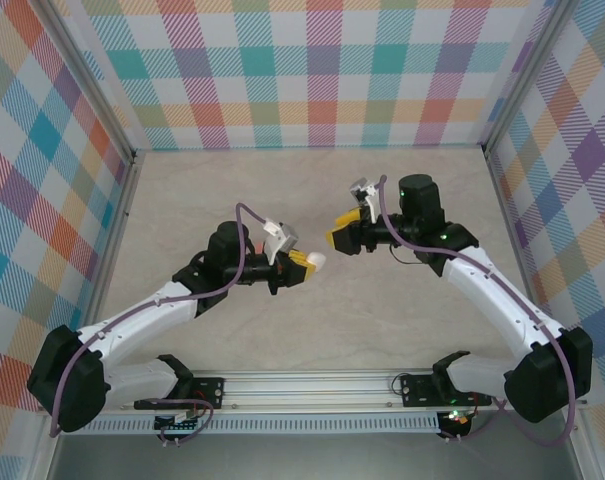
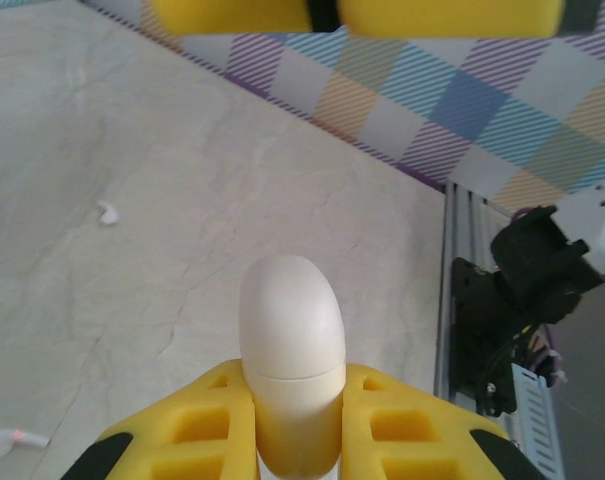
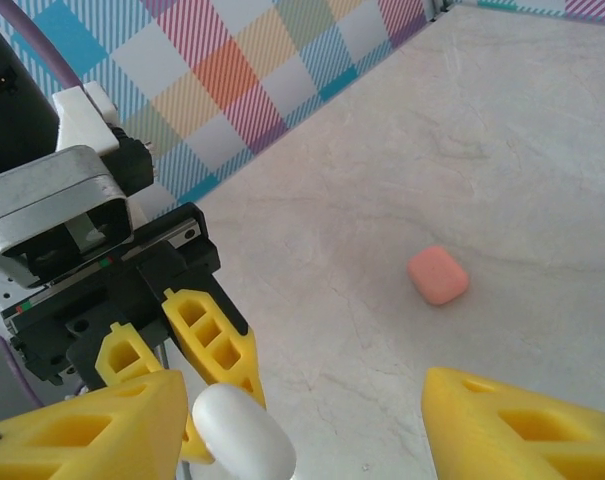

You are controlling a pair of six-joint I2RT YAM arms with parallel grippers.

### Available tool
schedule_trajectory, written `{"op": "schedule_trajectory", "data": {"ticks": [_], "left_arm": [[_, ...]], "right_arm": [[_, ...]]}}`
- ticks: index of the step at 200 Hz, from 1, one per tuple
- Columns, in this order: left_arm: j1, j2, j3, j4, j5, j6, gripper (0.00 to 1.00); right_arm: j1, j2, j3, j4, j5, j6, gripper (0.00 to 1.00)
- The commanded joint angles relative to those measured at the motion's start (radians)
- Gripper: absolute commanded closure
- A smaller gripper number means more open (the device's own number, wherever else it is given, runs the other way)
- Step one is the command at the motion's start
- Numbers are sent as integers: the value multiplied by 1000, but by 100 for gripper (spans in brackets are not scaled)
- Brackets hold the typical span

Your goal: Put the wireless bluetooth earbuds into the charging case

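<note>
White case (image 2: 292, 340), salmon-pink case (image 3: 438, 275), plaid walls (image 1: 322, 70), seemingly white earbud (image 2: 108, 212)

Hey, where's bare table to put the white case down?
Bare tabletop runs along the back wall, beyond both arms. Another free stretch lies between the pink case and the checked wall. It is crowded mid-table, where the left end effector holding the white case faces the right end effector; loose earbuds lie nearby.

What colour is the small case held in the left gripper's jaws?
White. The case shows best in the left wrist view.
</note>
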Motion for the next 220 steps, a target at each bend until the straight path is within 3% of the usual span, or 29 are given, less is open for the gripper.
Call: {"op": "schedule_trajectory", "data": {"ticks": [1, 66, 113, 154, 220], "left_arm": [[8, 17, 36, 108, 98, 24, 100], [9, 100, 93, 114, 131, 53, 100], [16, 128, 115, 152, 163, 27, 100], [16, 155, 147, 152, 201, 4, 100], [15, 116, 114, 153, 216, -12, 100]], "right_arm": [[-5, -1, 41, 1, -52, 17, 37], [-7, -70, -45, 8, -67, 38, 38], [-7, -124, -203, 187, -158, 185, 38], [-7, -114, -214, 74, 13, 115, 38], [-56, -28, -109, 54, 79, 117, 39]]}}
